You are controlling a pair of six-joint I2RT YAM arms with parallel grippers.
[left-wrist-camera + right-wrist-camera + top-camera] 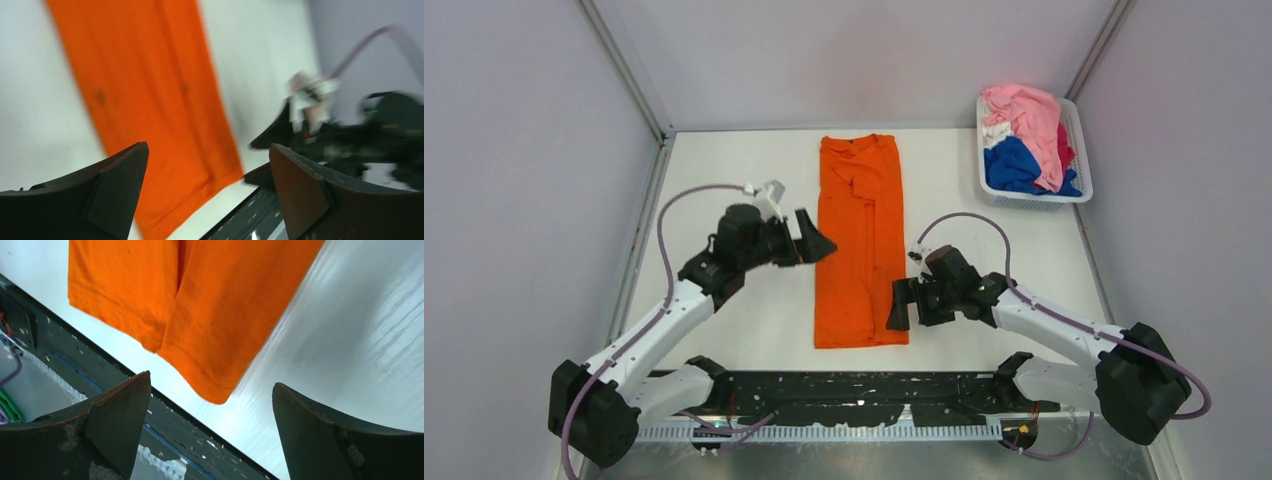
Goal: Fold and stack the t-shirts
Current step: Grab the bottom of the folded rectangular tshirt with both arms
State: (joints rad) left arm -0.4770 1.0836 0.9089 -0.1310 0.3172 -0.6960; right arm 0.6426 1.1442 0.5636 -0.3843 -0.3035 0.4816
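The orange t-shirt (859, 240) lies flat in the middle of the table, folded lengthwise into a long narrow strip, collar at the far end. It also shows in the left wrist view (150, 100) and the right wrist view (200, 300). My left gripper (814, 246) is open and empty just left of the strip's middle. My right gripper (898, 305) is open and empty by the strip's near right corner. Pink (1029, 115), royal blue (1014, 165), white (994, 131) and magenta (1064, 145) t-shirts are heaped in the basket.
The white mesh basket (1078, 194) stands at the table's back right corner. A black perforated rail (854, 390) runs along the near edge between the arm bases. Grey walls enclose the table on three sides.
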